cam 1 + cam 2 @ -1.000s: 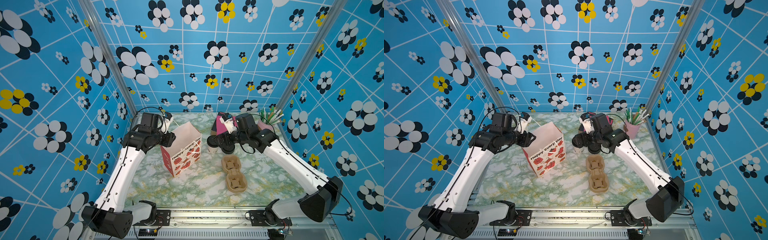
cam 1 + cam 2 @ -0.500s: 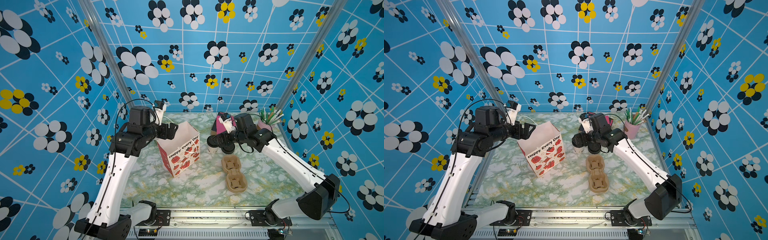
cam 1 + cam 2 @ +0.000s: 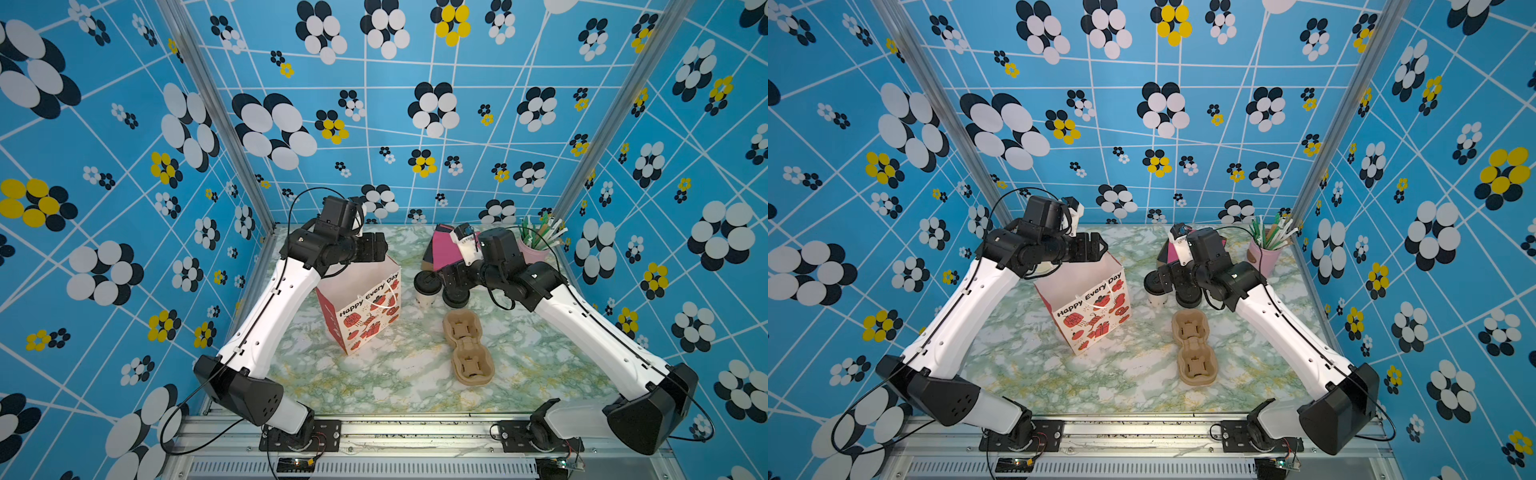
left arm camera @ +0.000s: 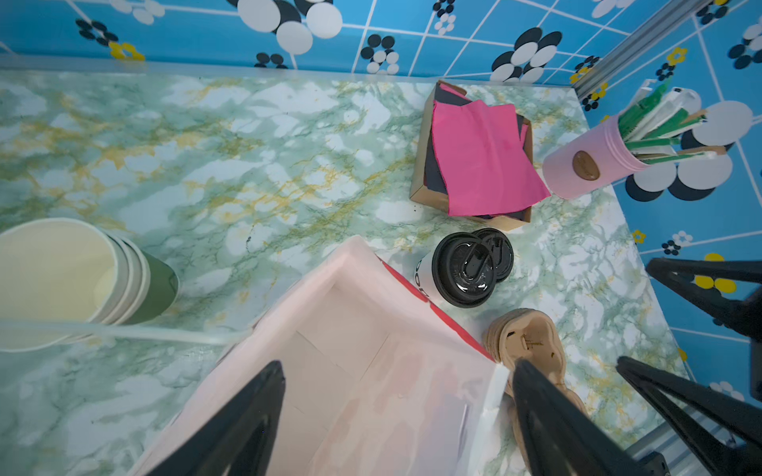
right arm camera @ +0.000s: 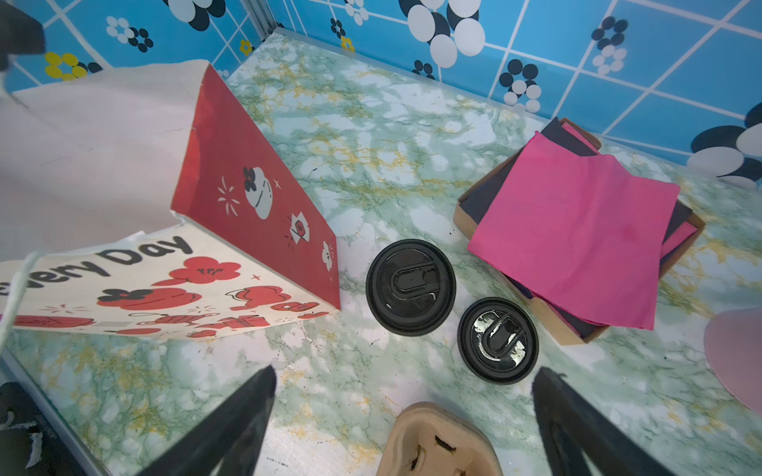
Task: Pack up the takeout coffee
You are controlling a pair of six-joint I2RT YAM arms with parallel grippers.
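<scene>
In both top views the coffee cup [image 3: 427, 288] was seen standing on the table [image 3: 395, 374], just beside the gift bag [image 3: 365, 309], not packed yet. The left gripper [image 3: 1101, 248] was held spread wide over the bag's mouth, nothing gripped. In the left wrist view the bag was shown empty. In the right wrist view the right gripper [image 5: 404, 371] was parted fully, empty, short of the cup. Tbh the cup should probably be taken by its white side below the lid, kept upright, the loose lid [image 5: 497, 340] left alone.
</scene>
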